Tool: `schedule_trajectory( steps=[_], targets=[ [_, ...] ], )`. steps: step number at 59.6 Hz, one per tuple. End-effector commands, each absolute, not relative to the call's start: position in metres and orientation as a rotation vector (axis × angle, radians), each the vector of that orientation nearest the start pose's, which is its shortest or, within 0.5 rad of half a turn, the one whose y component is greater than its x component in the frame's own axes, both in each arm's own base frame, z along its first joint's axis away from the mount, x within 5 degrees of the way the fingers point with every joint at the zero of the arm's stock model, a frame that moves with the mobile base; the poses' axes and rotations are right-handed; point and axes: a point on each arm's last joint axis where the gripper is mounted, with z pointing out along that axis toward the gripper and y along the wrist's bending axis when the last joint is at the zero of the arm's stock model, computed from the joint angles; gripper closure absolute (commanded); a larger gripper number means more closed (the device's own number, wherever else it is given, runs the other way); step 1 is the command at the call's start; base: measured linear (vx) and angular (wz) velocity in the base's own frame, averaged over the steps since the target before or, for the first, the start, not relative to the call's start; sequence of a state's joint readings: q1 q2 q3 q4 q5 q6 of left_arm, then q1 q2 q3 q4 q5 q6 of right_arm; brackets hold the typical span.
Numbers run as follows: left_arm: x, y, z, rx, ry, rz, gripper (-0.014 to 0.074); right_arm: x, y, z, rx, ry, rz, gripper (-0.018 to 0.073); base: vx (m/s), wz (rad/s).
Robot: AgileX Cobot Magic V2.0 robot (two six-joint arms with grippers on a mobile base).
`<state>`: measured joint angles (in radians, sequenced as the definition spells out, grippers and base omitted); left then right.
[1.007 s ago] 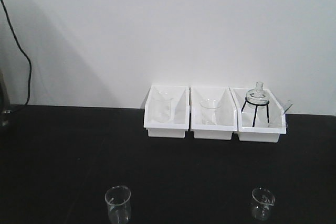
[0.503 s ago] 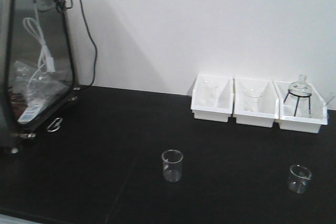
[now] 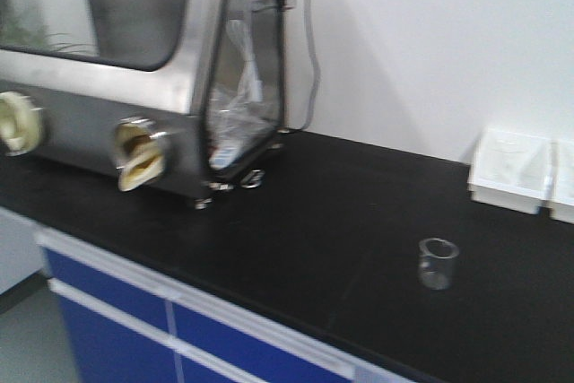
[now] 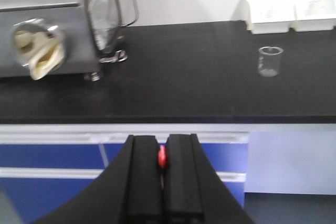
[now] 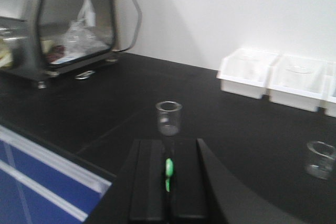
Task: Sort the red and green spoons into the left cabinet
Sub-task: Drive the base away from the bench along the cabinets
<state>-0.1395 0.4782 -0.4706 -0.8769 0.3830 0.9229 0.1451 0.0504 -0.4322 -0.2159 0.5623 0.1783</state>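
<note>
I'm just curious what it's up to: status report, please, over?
Left gripper shut on red spoon. Right gripper shut on green spoon. Cabinet shelf not in view. Glass cup on counter ahead of right gripper.

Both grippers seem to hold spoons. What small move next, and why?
Probably turn the base leftward, jaws shut: the left gripper pinches the small red plastic spoon, the right gripper the small green plastic spoon, and no open cabinet interior is in view.

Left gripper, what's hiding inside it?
A bit of red spoon peeks out between the shut jaws of the left gripper. The rest of the spoon is covered by the black fingers.
</note>
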Motion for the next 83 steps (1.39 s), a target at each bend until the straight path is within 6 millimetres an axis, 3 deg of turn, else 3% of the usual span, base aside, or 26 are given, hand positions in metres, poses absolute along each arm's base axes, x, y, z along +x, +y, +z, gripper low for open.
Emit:
schedule_trajectory(
  steps=[1,52,83],
  targets=[
    [0.0973,-0.0372,0.327,0.337,1.641,-0.296,0.0596,0.0238,-0.0063,0.3171,-0.051,1.558,0.006,0.0564,-0.17,0.65],
    [0.0973,-0.0372,0.327,0.337,1.641,-0.296,0.0596,0.0238,-0.0063,0.317,-0.051,1.559,0.006,0.0564,-0.13,0.53],
    [0.0973,-0.0372,0.327,0.338,1.642,-0.297,0.0596,0.0238,-0.0063,0.317,-0.051,1.559,0.006,0.0564,0.06,0.38]
  ],
)
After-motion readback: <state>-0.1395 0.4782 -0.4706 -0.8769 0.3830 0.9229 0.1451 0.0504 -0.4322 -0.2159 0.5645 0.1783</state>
